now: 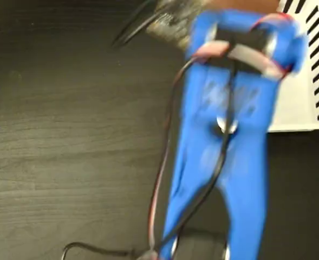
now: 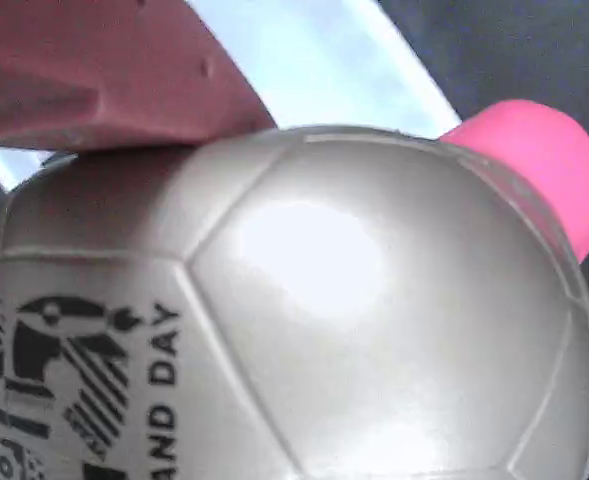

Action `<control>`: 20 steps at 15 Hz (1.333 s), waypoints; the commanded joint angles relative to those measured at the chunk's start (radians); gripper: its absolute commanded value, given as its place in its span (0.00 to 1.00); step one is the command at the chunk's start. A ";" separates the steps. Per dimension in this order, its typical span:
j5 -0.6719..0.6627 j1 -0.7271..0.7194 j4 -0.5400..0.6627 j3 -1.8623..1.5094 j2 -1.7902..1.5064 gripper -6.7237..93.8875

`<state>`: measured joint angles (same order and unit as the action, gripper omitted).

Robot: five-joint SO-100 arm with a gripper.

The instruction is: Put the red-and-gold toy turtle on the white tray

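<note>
My fingers (image 2: 124,75) pinch the red-and-gold toy turtle (image 2: 304,310), judged lifted; the white tray (image 1: 294,103) lies at two o'clock. Placement remains.

Blue arm (image 1: 224,157), black and red cables (image 1: 162,179)

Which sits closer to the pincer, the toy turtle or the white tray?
The toy turtle: its shiny shell fills the wrist view against the pincer finger; the white tray lies behind.
</note>
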<state>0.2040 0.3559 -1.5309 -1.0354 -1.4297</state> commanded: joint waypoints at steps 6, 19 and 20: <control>0.081 0.112 -0.118 0.348 0.316 0.07; 0.011 0.163 -0.100 0.324 0.445 0.44; 0.006 0.158 -0.100 0.318 0.454 0.52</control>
<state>0.2117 0.5123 -1.6322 -0.7486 -0.9311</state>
